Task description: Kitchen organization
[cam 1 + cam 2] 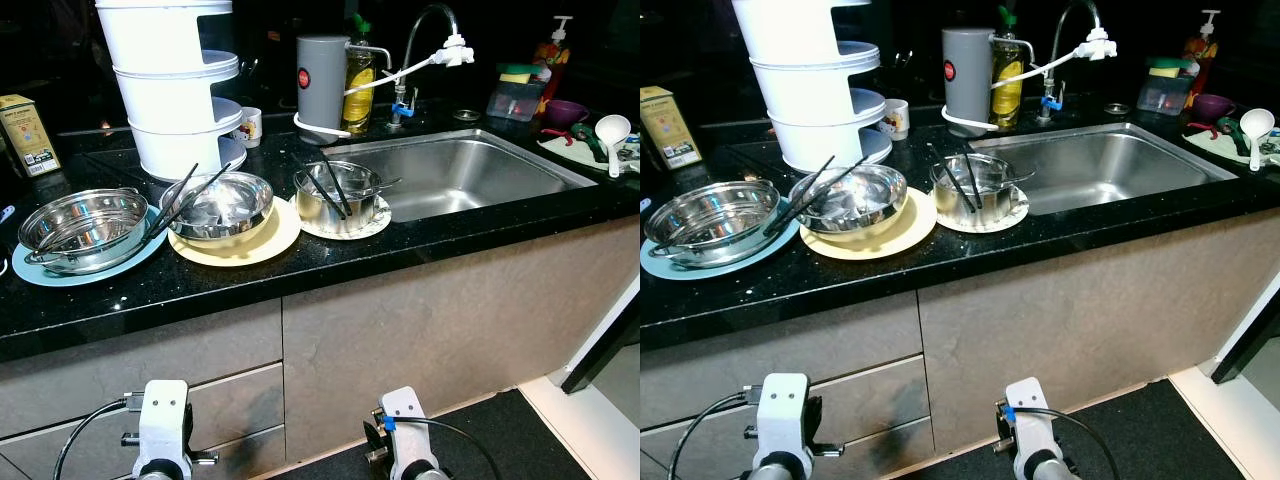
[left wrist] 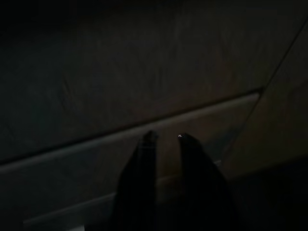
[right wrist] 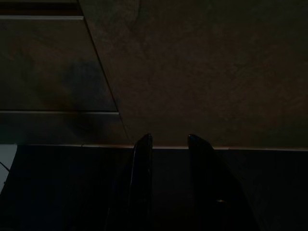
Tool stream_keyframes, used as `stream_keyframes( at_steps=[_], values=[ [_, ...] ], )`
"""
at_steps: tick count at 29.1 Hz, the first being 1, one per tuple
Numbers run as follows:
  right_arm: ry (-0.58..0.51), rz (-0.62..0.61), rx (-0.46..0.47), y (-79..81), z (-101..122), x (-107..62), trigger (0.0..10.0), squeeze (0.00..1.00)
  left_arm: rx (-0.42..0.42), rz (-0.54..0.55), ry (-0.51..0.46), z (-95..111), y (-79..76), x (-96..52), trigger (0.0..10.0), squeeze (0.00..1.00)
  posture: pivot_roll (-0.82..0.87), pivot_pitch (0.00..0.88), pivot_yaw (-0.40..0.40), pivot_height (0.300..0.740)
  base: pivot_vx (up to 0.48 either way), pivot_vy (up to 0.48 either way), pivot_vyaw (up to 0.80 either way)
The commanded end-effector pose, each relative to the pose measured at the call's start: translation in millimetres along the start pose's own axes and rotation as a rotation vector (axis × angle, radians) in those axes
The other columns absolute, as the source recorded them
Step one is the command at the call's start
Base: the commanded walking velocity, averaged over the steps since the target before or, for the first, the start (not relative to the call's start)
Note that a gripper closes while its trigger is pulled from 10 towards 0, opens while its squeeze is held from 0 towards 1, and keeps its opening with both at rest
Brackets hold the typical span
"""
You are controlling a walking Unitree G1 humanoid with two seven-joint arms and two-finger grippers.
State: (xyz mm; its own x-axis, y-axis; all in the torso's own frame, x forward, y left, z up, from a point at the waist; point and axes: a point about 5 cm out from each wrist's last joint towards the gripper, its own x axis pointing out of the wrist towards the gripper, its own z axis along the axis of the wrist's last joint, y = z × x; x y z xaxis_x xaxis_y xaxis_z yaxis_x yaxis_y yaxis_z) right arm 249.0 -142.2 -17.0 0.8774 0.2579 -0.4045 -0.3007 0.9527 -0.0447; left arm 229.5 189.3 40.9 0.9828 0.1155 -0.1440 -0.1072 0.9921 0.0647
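Currently the right arm hangs idle and the left arm moves below the worktop edge. The left end effector (image 2: 163, 139) faces the grey cabinet drawer front (image 2: 144, 120), its two black fingers slightly apart and holding nothing. The right end effector (image 3: 168, 142) faces the grey cabinet panel (image 3: 202, 72), fingers likewise parted and empty.

Above, on the black speckled stone worktop (image 1: 200, 290), nothing appears sorted yet:
- At 10 o'clock: steel steamer pot (image 1: 75, 228) on a light-blue plate (image 1: 45, 275).
- At 11 o'clock: wide steel bowl (image 1: 222, 205) holding black chopsticks (image 1: 185, 195), on a cream plate (image 1: 262, 248).
- At 12 o'clock: small steel bowl (image 1: 340, 195) with utensils, on a white patterned plate (image 1: 372, 226).
- At 1 o'clock: stainless steel sink (image 1: 470, 170), empty.

Judgement: the task is at its start; all dishware remains to be handled.
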Motion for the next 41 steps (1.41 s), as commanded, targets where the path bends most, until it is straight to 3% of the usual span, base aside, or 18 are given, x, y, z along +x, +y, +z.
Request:
stream_keyframes(
  at_steps=[1,8,19,20,21,22,27,33,41],
  values=[
    [0.007,0.005,0.003,3.3,-1,-0.6,10.0,0.0,0.008,0.033,-0.038,4,6.8,-4.5,10.0,1.0,-0.09,0.08,-0.011,0.74,0.0,0.0,0.0],
    [0.008,0.023,-0.015,3.5,2,1.2,10.0,0.0,-0.007,0.194,-0.144,25,25.7,-8.3,10.0,1.0,-0.09,0.083,-0.037,0.74,0.0,0.0,0.0],
    [0.007,0.053,-0.029,10.3,5,5.0,10.0,0.0,-0.002,0.227,-0.215,45,34.1,-10.3,10.0,1.0,-0.05,0.097,-0.023,0.74,0.0,0.0,0.0],
    [0.008,0.047,-0.024,9.8,4,4.8,10.0,0.0,0.007,0.229,-0.24,53,36.3,-11.7,10.0,0.68,-0.05,0.099,-0.022,0.74,0.0,0.0,0.0],
    [0.01,0.041,-0.017,9.6,3,4.4,10.0,0.0,0.018,0.234,-0.268,62,39.7,-13.7,10.0,0.24,-0.04,0.099,-0.019,0.74,0.0,0.0,0.0],
    [0.01,0.041,-0.015,9.8,3,4.3,10.0,0.0,0.022,0.239,-0.278,65,41.6,-14.3,10.0,0.0,-0.04,0.099,-0.019,0.74,0.0,0.0,0.0],
    [0.011,0.049,-0.015,11.8,3,4.5,10.0,0.0,0.034,0.28,-0.327,78,53.0,-13.4,10.0,0.0,-0.04,0.099,-0.023,0.74,0.0,0.0,0.0],
    [0.013,0.064,-0.022,14.5,3,6.0,10.0,0.0,0.05,0.264,-0.354,85,50.6,-12.8,10.0,0.0,-0.03,0.097,-0.031,0.74,0.0,0.0,0.0],
    [0.011,0.051,-0.025,9.0,6,7.9,10.0,0.0,0.083,0.36,-0.422,101,55.0,-17.8,10.0,0.0,-0.04,0.092,-0.03,0.74,0.0,0.0,0.0]
  ],
)
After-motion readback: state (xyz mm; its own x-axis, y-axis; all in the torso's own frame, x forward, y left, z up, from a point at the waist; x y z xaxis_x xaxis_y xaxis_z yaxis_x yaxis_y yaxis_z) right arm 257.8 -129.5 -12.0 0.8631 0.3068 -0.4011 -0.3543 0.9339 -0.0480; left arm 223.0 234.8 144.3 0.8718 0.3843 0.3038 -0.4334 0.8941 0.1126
